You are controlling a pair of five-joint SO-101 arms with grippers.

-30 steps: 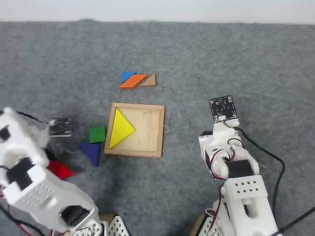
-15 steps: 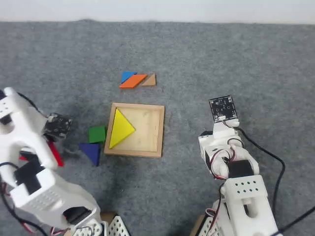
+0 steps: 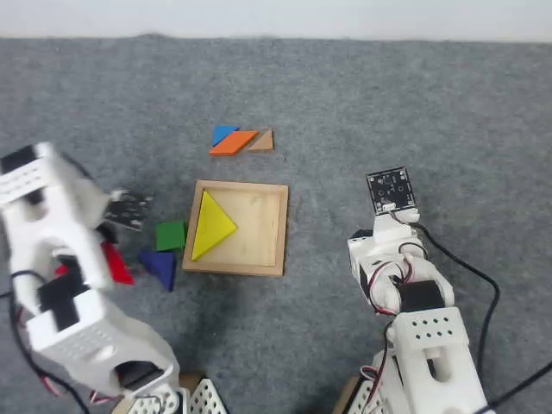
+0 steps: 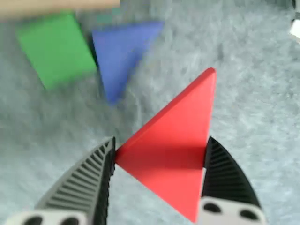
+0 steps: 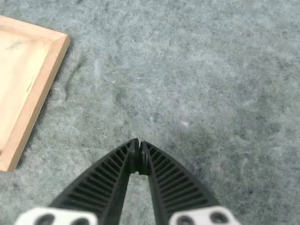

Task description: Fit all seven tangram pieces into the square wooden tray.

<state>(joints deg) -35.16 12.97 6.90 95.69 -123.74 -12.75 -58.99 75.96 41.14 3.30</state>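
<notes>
Left end effector (image 4: 159, 146) is gripping the red triangle (image 4: 174, 150) between its two fingers, one finger on each side of the piece. Whether the piece is touching the worktop (image 3: 388, 103) cannot be told. In the high view the red triangle is sitting beside the left arm, just beside the dark blue triangle (image 3: 159, 266) on the side away from the tray.

Square wooden tray (image 3: 283, 226) is lying near the middle of the grey felt worktop. The yellow triangle (image 3: 210, 224) is lying flat inside it, against the wall nearest the left arm. The rest of the tray floor is showing bare wood.

Green square (image 3: 170, 235) is lying outside the tray, close against that same wall. The dark blue triangle is lying just beside the green square, nearer the arm bases.

On the far side of the tray, apart from it, three pieces are lying together in a row: light blue triangle (image 3: 224, 133), orange parallelogram (image 3: 233, 142), tan triangle (image 3: 262, 141).

Right end effector (image 5: 139, 149) is sitting with its fingers pressed together, gripping nothing, over bare felt, well apart from the tray's near corner.
</notes>
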